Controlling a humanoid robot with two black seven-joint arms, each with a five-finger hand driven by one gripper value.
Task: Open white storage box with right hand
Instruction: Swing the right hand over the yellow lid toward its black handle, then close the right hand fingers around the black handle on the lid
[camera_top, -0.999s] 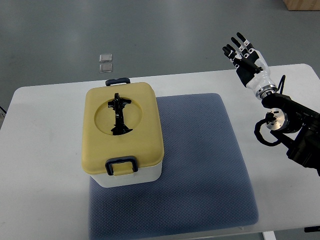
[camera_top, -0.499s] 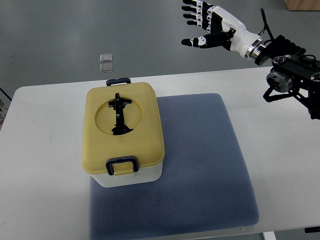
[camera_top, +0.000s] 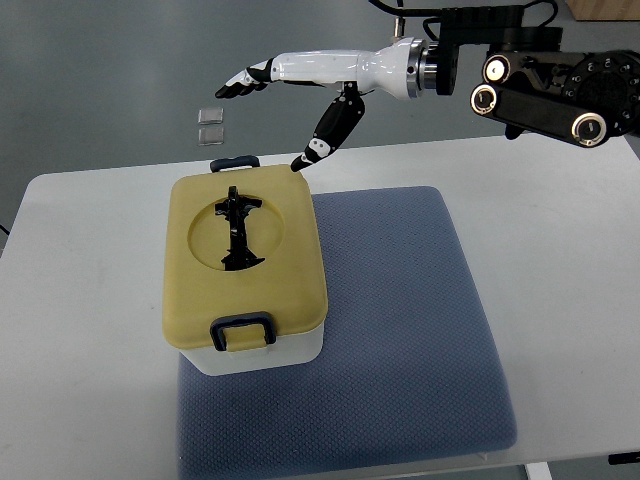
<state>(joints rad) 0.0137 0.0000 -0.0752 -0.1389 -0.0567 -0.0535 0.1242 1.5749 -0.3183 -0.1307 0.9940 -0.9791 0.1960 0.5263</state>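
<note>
Grey floor surrounds a white worktop (camera_top: 90, 330), and on the floor beyond its far edge we note two small clear square items (camera_top: 211, 126) lying one behind the other.

We list a blue-grey textured mat (camera_top: 400, 330) covering the middle and near part of the worktop.

We list the white storage box (camera_top: 262, 355) on the left part of the mat, its left side overhanging onto the bare worktop. Its yellow lid (camera_top: 290, 270) is shut, so we cannot see any contents. The lid carries a round recess with a black folding handle (camera_top: 237, 230) lying flat in it. We see one black latch (camera_top: 243, 329) at the near edge and another (camera_top: 234, 161) at the far edge, the near one down against the box, the far one standing up.

We record the right hand (camera_top: 300, 80) reaching in from the right edge, held above the far end of the box. Its fingers (camera_top: 240, 80) stretch out wide toward the left, holding nothing, while the thumb (camera_top: 325, 135) points down toward the lid's far right corner; we cannot tell whether its tip touches.
</note>
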